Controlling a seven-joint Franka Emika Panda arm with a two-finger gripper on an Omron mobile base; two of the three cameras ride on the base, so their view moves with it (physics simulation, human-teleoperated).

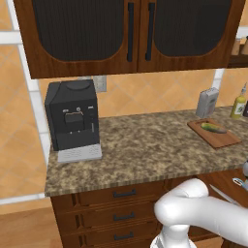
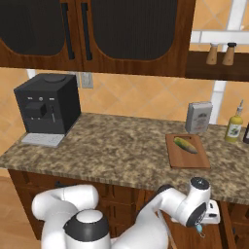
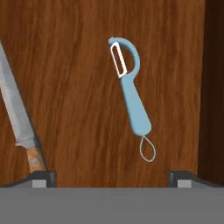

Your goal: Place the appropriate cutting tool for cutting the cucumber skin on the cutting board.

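The cutting tool (image 3: pixel 131 94), a peeler with a teal-blue handle and a wire loop at its end, lies flat on a wooden drawer bottom in the hand view. My gripper (image 3: pixel 112 177) hovers over it, open, its two dark fingertips (image 3: pixel 43 177) spread wide with nothing between them. From the right base view the hand (image 2: pixel 210 214) hangs below the counter's front edge. Up on the counter, the yellow-green cucumber (image 1: pixel 213 128) (image 2: pixel 186 144) rests on the reddish-brown cutting board (image 1: pixel 225 139) (image 2: pixel 187 159).
A knife (image 3: pixel 17 118) with a wooden handle lies left of the peeler. A dark drawer wall (image 3: pixel 214 87) runs along the right. On the counter stand a black coffee machine (image 1: pixel 72 116) (image 2: pixel 46 104), a grey canister (image 2: pixel 198 117) and an oil bottle (image 2: pixel 234 126).
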